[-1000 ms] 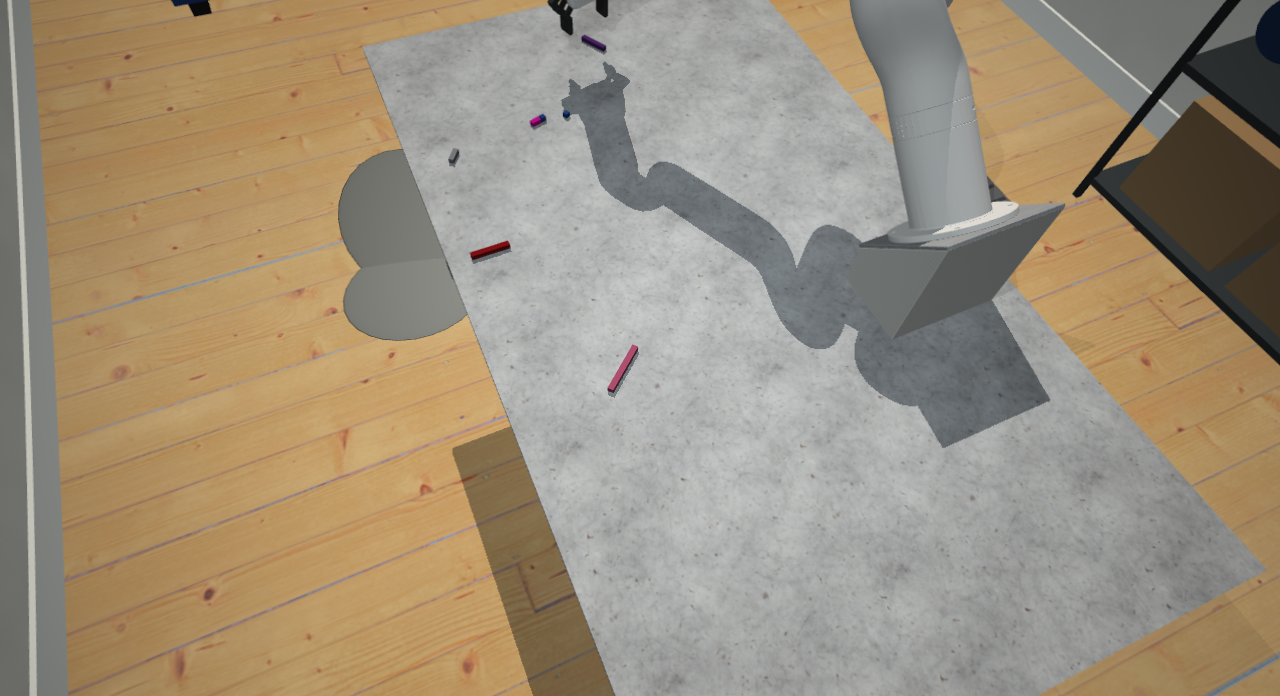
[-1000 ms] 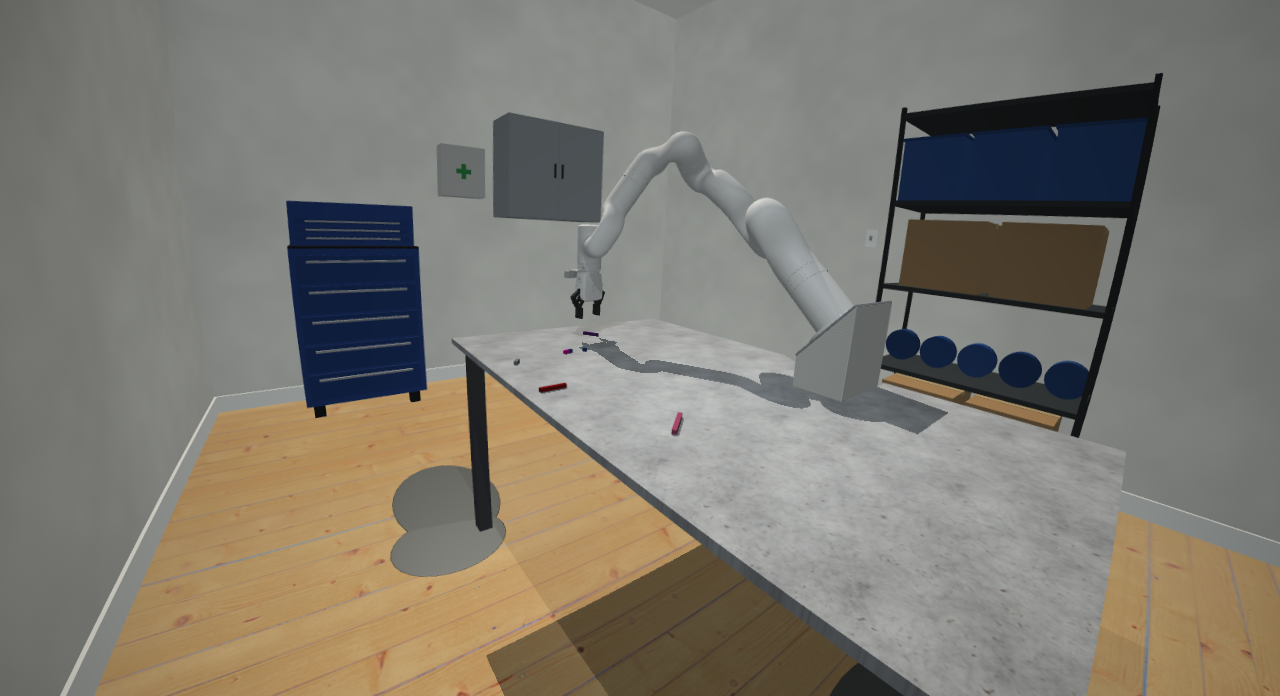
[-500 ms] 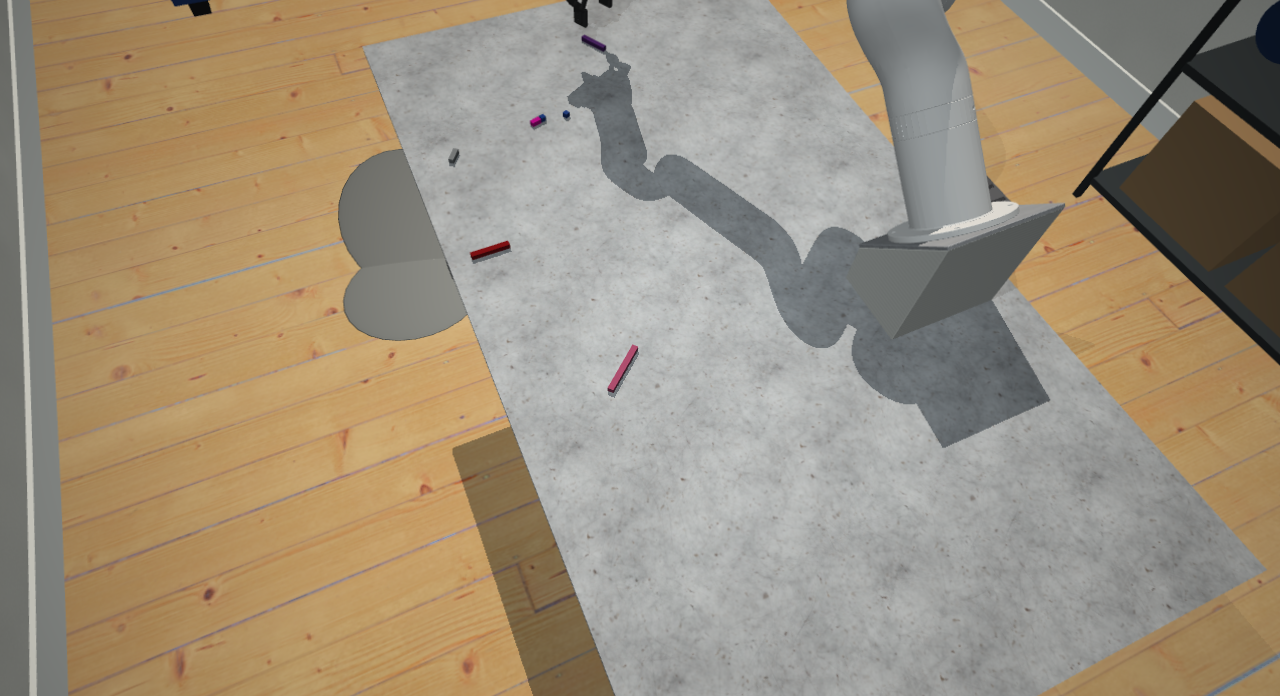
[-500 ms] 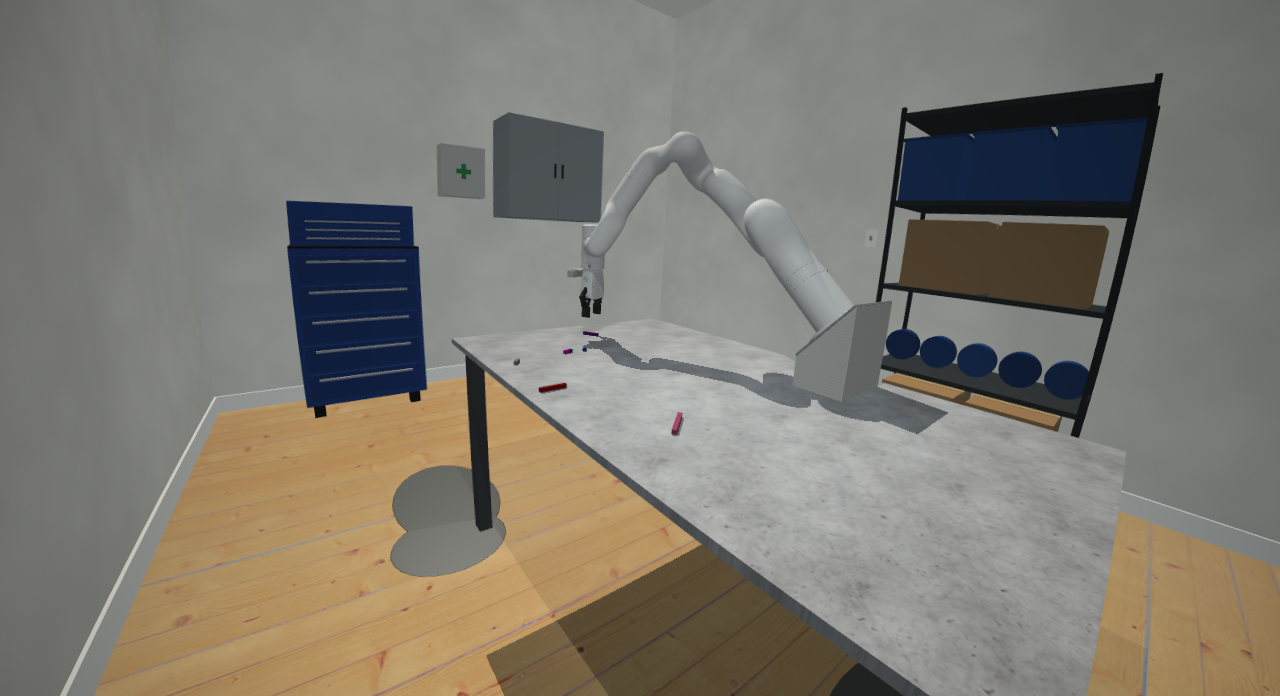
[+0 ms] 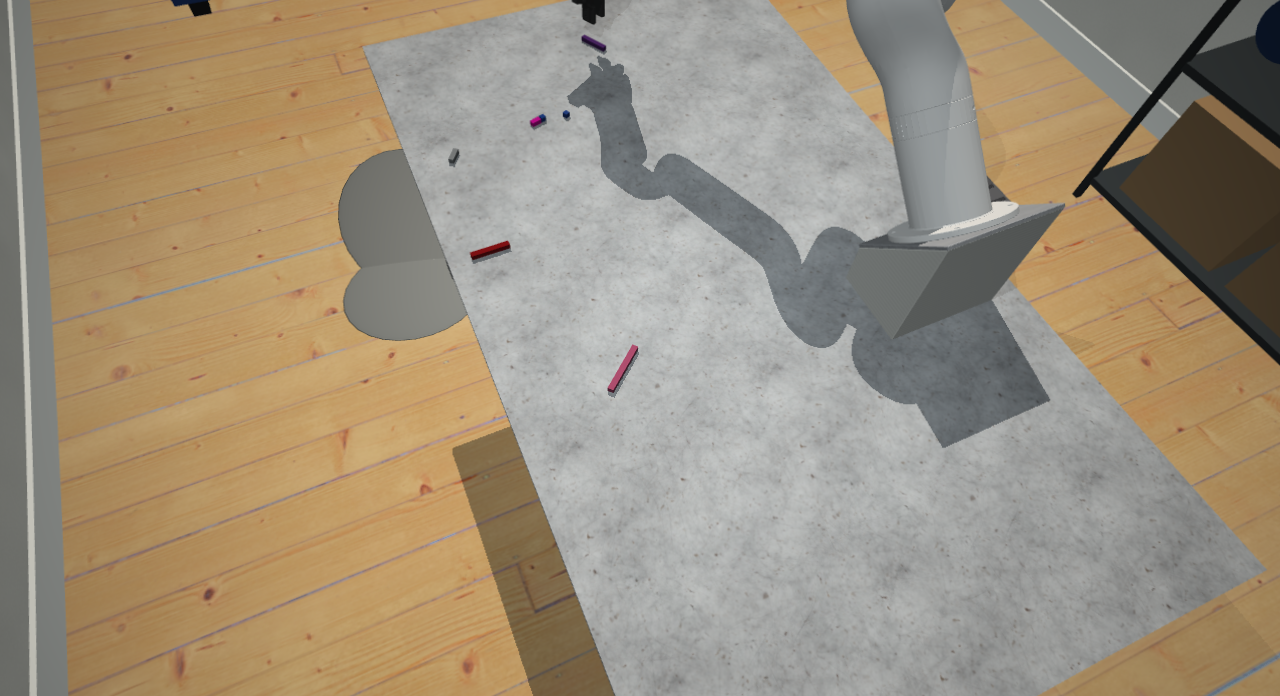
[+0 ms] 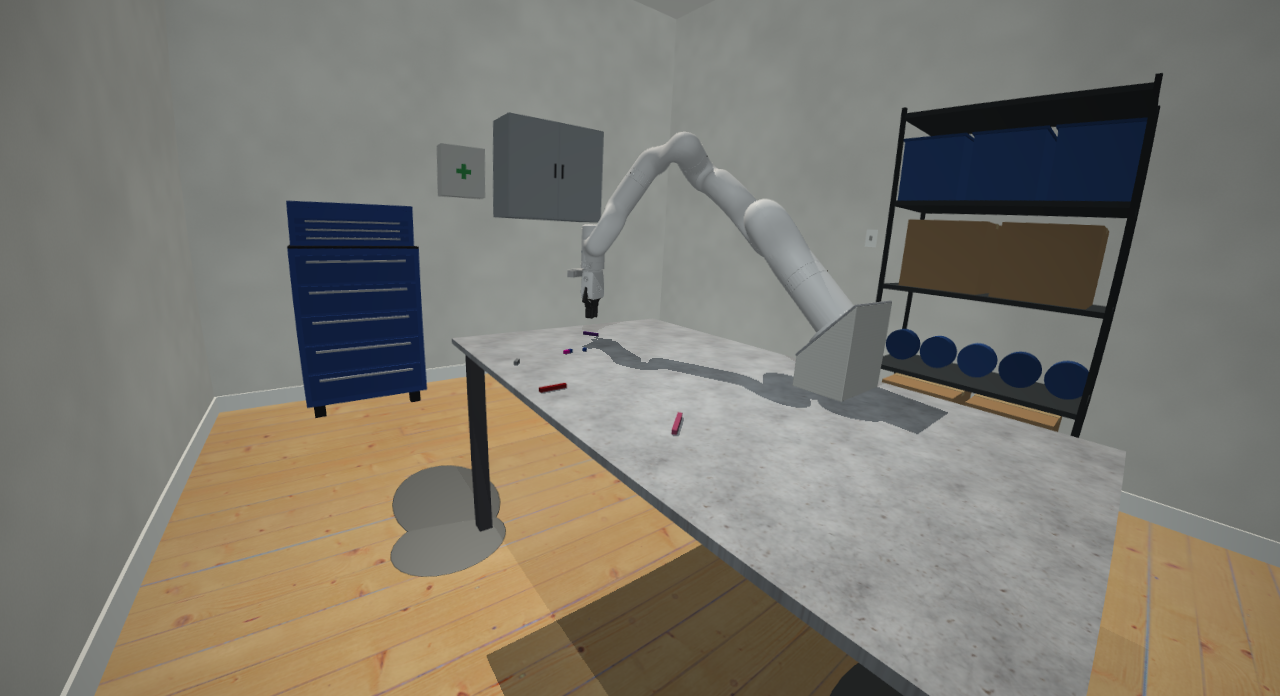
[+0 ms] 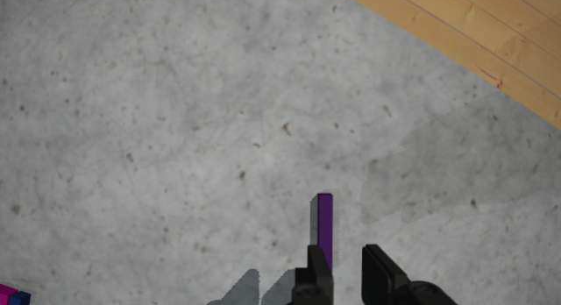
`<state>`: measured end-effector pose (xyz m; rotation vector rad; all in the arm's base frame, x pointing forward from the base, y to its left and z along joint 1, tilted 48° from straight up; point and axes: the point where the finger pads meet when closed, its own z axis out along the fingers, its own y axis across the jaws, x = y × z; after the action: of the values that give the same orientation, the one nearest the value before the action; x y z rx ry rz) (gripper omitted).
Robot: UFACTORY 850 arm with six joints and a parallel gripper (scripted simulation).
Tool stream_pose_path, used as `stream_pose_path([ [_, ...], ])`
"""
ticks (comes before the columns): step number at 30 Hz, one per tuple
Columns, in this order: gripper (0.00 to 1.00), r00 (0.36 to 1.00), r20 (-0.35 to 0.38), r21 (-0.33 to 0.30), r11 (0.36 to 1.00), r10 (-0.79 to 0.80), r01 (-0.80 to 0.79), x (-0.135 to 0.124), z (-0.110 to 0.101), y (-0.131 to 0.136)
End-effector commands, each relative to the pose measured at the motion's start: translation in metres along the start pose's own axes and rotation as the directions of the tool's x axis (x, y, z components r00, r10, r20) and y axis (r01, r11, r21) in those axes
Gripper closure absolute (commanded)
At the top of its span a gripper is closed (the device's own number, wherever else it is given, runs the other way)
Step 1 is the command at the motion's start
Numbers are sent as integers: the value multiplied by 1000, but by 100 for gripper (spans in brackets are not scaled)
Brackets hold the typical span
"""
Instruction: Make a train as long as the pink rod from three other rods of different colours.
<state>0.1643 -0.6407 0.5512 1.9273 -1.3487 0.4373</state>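
My gripper (image 5: pixel 590 18) (image 6: pixel 590 315) (image 7: pixel 340 271) is partly open and empty, above the table near the purple rod (image 5: pixel 593 43) (image 6: pixel 590 334) (image 7: pixel 325 222). In the wrist view the left finger overlaps that rod's lower part. A magenta rod (image 5: pixel 536 121) (image 6: pixel 566 352) (image 7: pixel 5 296) lies end to end with a blue rod (image 5: pixel 542 118) (image 7: pixel 19 299). Another blue rod (image 5: pixel 565 114) (image 6: pixel 584 349) lies apart, close by. A grey rod (image 5: pixel 453 156) (image 6: pixel 516 361) and a red rod (image 5: pixel 490 250) (image 6: pixel 552 387) lie near the long edge. The pink rod (image 5: pixel 622 369) (image 6: pixel 677 422) lies apart.
The grey table (image 5: pixel 760 513) (image 6: pixel 850 513) (image 7: pixel 131 77) carries the arm's wedge-shaped base (image 5: pixel 957 271) (image 6: pixel 841 352). The table's edge crosses the upper right of the wrist view. A black shelf rack (image 6: pixel 1011 208) and a blue tool cabinet (image 6: pixel 358 316) stand beyond the table.
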Motion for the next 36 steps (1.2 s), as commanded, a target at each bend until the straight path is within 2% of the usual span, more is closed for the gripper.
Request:
stream_pose_path([
  [1, 76, 1000, -2, 0, 1000, 1, -1, 1, -1, 0],
  [36, 76, 1000, -1, 0, 1000, 0, 0, 1, 6, 0],
])
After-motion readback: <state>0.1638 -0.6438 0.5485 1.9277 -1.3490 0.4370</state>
